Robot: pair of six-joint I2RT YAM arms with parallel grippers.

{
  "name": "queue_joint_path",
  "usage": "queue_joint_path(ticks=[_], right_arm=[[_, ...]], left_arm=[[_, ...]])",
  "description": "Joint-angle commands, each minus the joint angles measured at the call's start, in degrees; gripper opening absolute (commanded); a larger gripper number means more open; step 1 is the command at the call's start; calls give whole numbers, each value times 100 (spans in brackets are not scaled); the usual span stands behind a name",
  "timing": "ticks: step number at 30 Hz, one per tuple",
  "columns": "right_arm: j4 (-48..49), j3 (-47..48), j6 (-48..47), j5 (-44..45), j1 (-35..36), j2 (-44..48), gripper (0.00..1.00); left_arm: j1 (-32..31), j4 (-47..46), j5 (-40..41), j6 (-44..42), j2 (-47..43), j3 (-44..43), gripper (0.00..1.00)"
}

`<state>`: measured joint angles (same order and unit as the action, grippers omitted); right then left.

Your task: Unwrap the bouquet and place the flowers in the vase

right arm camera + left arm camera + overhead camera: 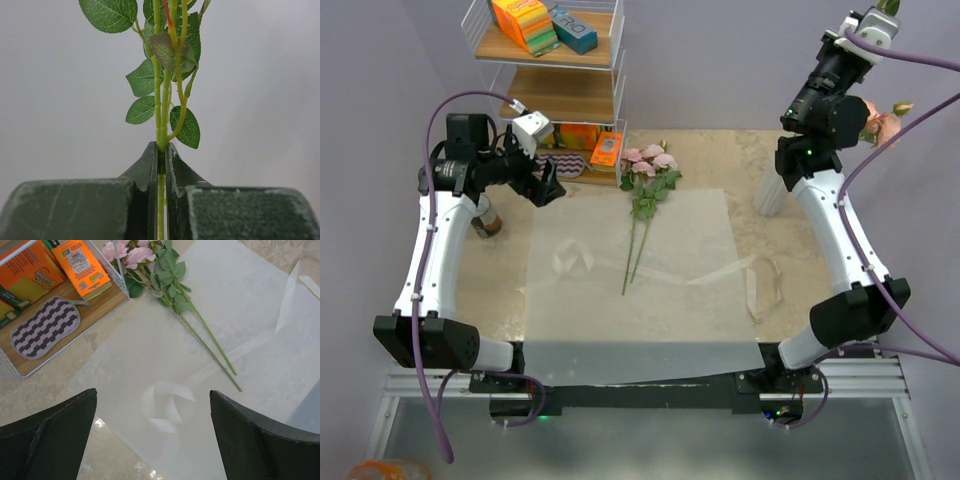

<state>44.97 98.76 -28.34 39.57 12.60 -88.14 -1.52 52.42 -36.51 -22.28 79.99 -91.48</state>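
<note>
The right hand (161,150) is clamped on a rose stem (159,100), raised high near the vase (768,198), probably to lower it in upright, while the left hand (548,186) hovers wide open over the unfolded paper (620,310) on the bench (490,275), where the other flowers (645,185) lie.

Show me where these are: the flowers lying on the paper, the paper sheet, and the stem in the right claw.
Flowers (645,198): top view, on the green leaves.
Paper sheet (685,300): top view, bare part right of the stems.
Held stem (160,131): right wrist view, just above the grip.
</note>
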Motion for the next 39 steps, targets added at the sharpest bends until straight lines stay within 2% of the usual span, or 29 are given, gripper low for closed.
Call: queue_joint_path(ticks=[1,15,21,30,33,34,35,37,39], right_arm=[[381,46,-40,103,-100,-150,0],[689,82,-23,147,-381,-546,0],[741,-382,47,332,-372,-451,0],[-374,-525,179,1025,-144,-230,1],[-1295,-384,670,1447,-100,-116,33],[-1594,-332,828,1544,-109,-107,55],[-2032,-288,1073,1588,-100,-37,61],[-2220,-340,1198,1650,-65,42,73],[-2579,-349,1426,1668,-38,174,78]], left_arm=[[38,93,-102,-162,-36,-256,99],[46,304,13,-522,-80,-239,99],[47,242,-49,-470,-97,-142,99],[46,233,-102,-391,-176,-203,99],[46,233,-154,-364,-238,-212,99],[46,242,-181,-347,-255,-230,99],[46,242,-181,-321,-281,-230,99],[46,259,-198,-277,-308,-247,99],[46,268,-198,-259,-369,-247,99]])
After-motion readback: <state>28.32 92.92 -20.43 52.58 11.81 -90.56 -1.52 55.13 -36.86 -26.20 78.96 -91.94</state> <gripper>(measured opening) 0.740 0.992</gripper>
